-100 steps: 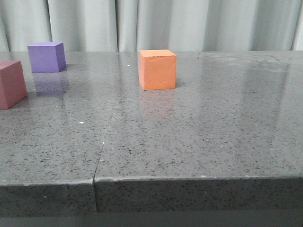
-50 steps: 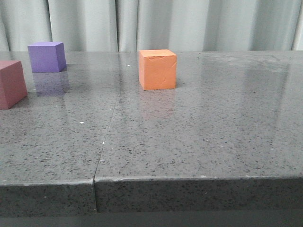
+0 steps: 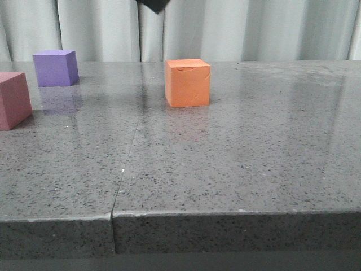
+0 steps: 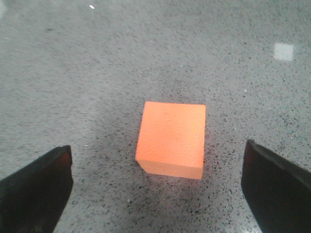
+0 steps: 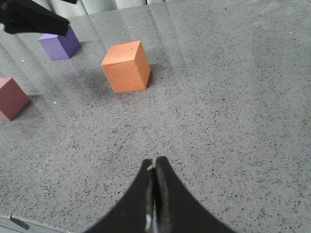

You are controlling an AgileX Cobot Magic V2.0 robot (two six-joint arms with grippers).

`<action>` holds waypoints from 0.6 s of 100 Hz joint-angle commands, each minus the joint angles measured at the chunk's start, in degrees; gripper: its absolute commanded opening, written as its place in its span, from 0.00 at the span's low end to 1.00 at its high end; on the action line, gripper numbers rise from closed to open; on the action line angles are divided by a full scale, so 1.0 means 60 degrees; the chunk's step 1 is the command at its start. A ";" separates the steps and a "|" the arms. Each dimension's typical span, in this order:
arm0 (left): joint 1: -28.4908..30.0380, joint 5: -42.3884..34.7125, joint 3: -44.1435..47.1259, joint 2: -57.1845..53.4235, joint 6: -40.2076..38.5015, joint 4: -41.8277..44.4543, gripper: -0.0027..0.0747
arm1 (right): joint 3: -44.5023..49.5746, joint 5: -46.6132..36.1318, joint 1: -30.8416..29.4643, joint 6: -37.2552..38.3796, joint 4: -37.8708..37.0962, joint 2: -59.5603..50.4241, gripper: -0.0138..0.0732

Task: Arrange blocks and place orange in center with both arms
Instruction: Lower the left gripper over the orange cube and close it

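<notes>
Dropped into frame top since earlier: left gripper [image 4: 155, 189], wide open, empty, over orange cube [image 4: 171, 139]; right gripper [image 5: 154, 194] closed, empty. Risked nudging cube if off-centre.

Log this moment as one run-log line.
left gripper: open, above orange cube | right gripper: shut, away from blocks | purple cube, pinkish-red cube: on table, untouched
</notes>
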 commanded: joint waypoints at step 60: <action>-0.0903 -0.1140 -0.0322 0.0741 0.0487 -0.0434 0.90 | -0.0221 -0.0722 0.0006 -0.0096 -0.0123 0.0058 0.08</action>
